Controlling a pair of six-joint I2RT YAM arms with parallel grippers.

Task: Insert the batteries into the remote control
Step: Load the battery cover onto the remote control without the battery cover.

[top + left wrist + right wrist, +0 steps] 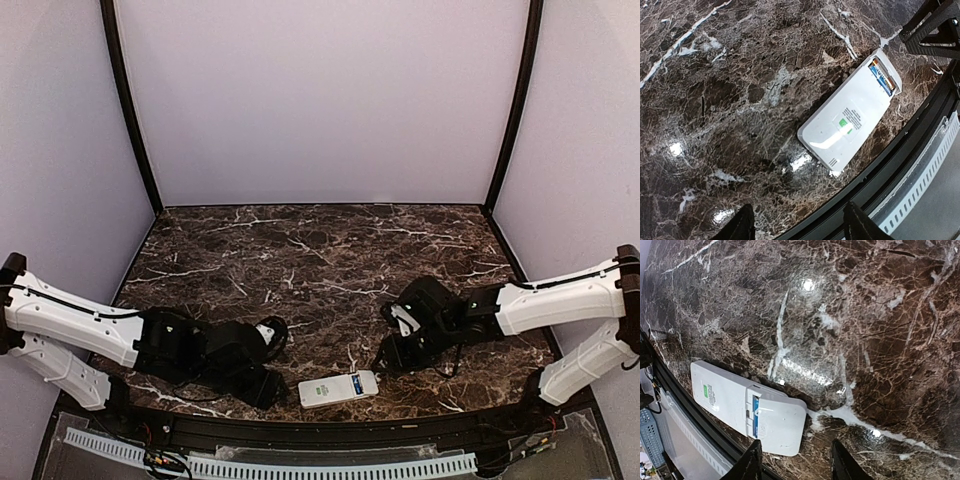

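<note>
The white remote control (335, 390) lies back up near the table's front edge, between the two arms. It also shows in the left wrist view (845, 122) and the right wrist view (725, 397). A strip of the blue batteries (883, 79) shows in the compartment at its right end, also in the right wrist view (756, 416). The white cover plate (780, 426) lies over that end, not fully closed. My left gripper (270, 387) (800, 225) is open and empty just left of the remote. My right gripper (388, 358) (795, 462) is open and empty just right of the remote.
A black rail (330, 425) runs along the table's front edge right beside the remote, with a white slotted strip (300, 465) below it. Pale enclosure walls and black corner posts (130, 110) close in the dark marble table (320, 260).
</note>
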